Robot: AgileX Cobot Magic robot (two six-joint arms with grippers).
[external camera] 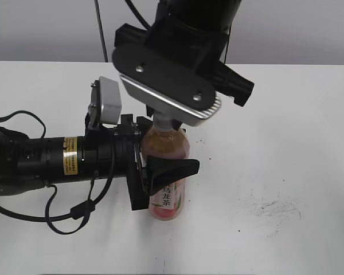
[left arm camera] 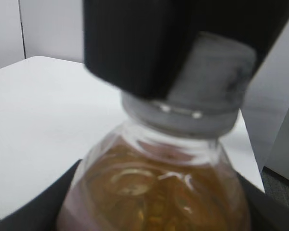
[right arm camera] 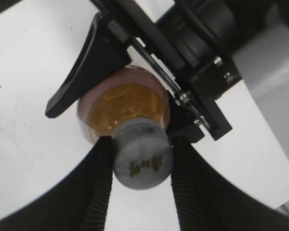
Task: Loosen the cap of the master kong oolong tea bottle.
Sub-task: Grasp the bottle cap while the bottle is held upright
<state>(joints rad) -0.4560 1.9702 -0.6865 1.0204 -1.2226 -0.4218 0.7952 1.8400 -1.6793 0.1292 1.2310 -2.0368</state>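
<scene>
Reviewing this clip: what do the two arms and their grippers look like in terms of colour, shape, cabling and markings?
Both arms are black. The left arm is a cylindrical tube with a yellow label band, loose black cables looping around it, and a white-grey camera box on top. Its gripper has curved, tapered black fingers. The right arm carries a silver-edged black plate with screws; its gripper has ribbed black fingers.

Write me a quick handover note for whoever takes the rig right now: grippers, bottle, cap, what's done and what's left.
Left gripper: clamped around the body of the tea bottle, which stands upright on the table.
Right gripper: fingers closed on both sides of the cap, from above.
Done: bottle braced, cap gripped; it sits on the neck.
Left: twist the cap loose. Whether it has turned at all can't be told.
</scene>
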